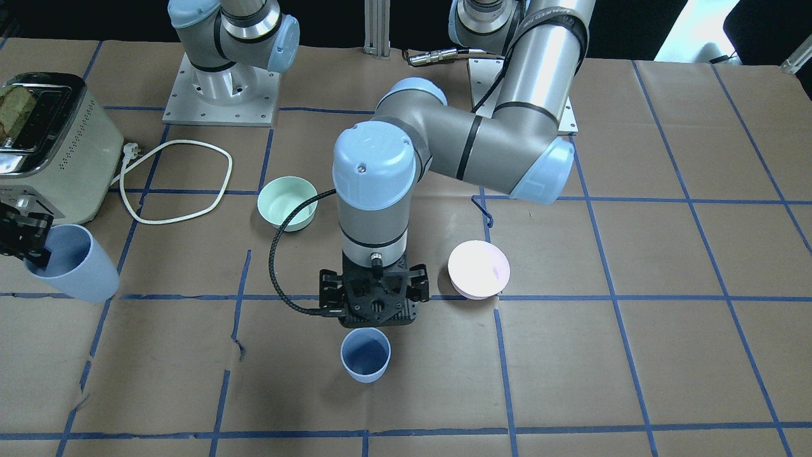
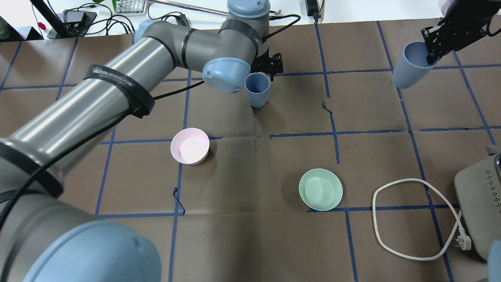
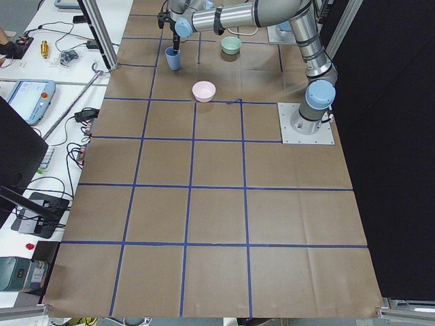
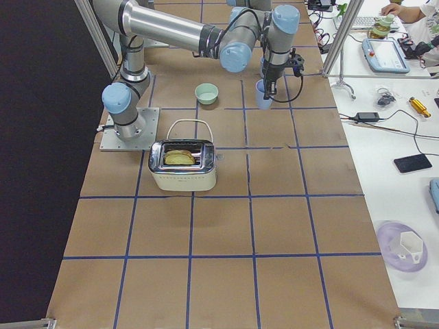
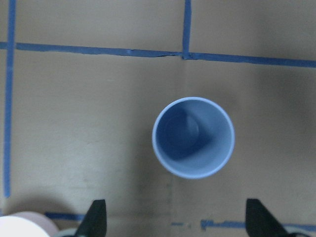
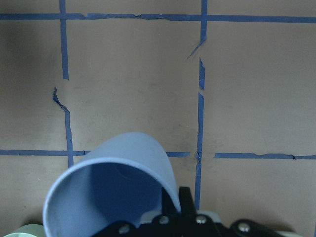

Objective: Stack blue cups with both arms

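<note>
**Front view, clock directions.** Paper-covered table [image 1: 634, 355] gridded with blue tape. Left arm [image 1: 482, 139] reaches to the table's centre. Toaster [image 1: 57, 146] stands at 9 o'clock. Tilted cup [image 1: 73, 263], just below the toaster, is pinched at its rim by the right claw [image 2: 433, 53], one finger inside. Standing cup [image 1: 365, 354] is upright at 6 o'clock of the left claw [image 5: 177, 222], whose fingers are spread wide and hold nothing. Pink bowl [image 1: 478, 269] lies at its 3 o'clock, green bowl [image 1: 287, 202] at 11 o'clock.

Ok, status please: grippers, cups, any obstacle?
Left gripper open, beside standing cup. Right gripper shut on second cup, raised, tilted. Left gripper may block stacking; pink bowl, green bowl aside.
</note>
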